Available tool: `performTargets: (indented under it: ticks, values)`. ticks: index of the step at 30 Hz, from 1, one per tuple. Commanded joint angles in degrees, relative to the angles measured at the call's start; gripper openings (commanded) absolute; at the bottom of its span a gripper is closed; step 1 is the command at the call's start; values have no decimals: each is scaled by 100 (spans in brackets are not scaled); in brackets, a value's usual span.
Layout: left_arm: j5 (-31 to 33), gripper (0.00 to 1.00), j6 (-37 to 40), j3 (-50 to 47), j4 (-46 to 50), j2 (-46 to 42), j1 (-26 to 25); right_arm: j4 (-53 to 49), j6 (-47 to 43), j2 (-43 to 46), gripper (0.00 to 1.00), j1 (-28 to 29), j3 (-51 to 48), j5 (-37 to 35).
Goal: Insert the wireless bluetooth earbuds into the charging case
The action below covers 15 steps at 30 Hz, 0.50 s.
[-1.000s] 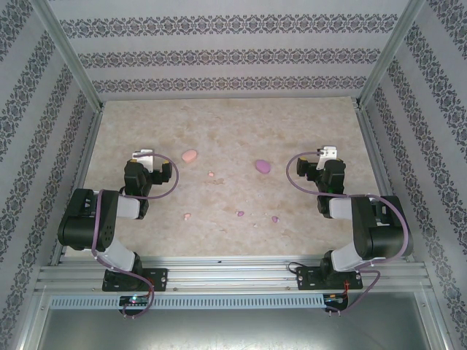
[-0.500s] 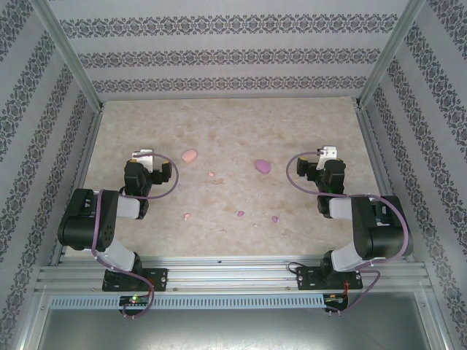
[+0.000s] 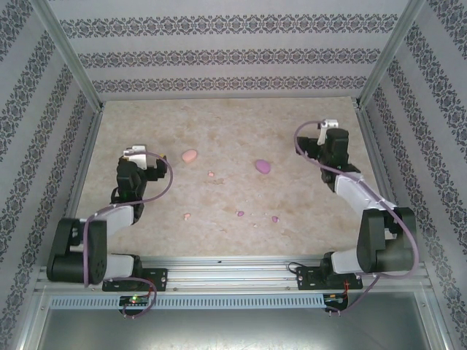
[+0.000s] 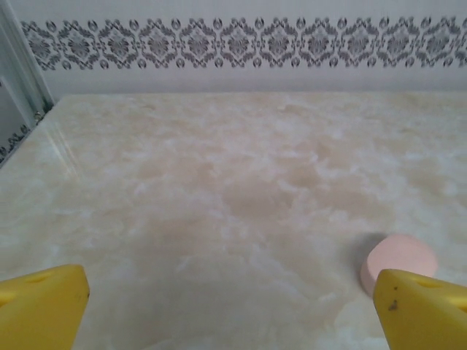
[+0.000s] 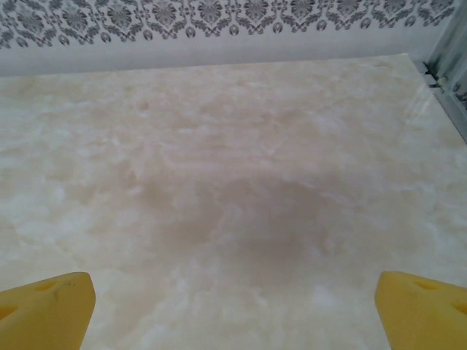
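Changed since earlier: both arms have begun to move from their tucked pose. The left arm (image 3: 109, 215) now holds its gripper higher, still largely folded, and the right arm (image 3: 357, 193) reaches further out toward the far right. Buds and cases lie where they lay.
Near row of buds: one pale pink bud (image 3: 187, 216) to the left and two purple buds (image 3: 240, 214) (image 3: 275, 219) to the right. They lie loose on the table (image 3: 233, 124), well apart from each other and from either case, so none is seated yet.
Mid-table bud: the second pale pink bud (image 3: 211, 174) lies between the two cases, nearer the pink one.
Pink case (image 3: 190, 155): a flat oval, left of centre. In the left wrist view it sits just beside the right yellow finger and looks shut, likely needing opening first.
Purple case (image 3: 263, 166): right of centre, on the right arm's side. Whether its lid is up cannot be told.
Left gripper (image 4: 230, 292): jaws spread wide and holding nothing. It hovers well above bare table with the pink case at its right edge, probably lining up on that case.
Right gripper (image 5: 233, 292): jaws spread wide and holding nothing. It sits beyond the purple case and faces bare table.
Far wall (image 3: 233, 55): patterned paper, nothing against it.
Progress: start of task, with all four buds outside their cases.
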<state>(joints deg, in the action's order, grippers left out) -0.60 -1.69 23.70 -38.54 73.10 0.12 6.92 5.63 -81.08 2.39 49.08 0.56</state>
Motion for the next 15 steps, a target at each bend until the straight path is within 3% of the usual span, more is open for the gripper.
performTargets:
  ticks: [1, 4, 10, 15]
  values:
    - [109, 100, -553, 642, 1919, -466, 36, -2023, 165, -492, 95, 334, 757, 590]
    - [-161, 100, -763, 1160, 3004, -521, 41, -2657, -88, -1033, 93, 848, 1367, 889]
    - [-1849, 100, -1064, 1701, 4040, -364, 50, -3386, -298, -2317, 77, 1366, 2513, 1824]
    - [-2823, 100, -1219, 2242, 4869, 51, 28, -3805, -472, -2956, 76, 1667, 3132, 1539]
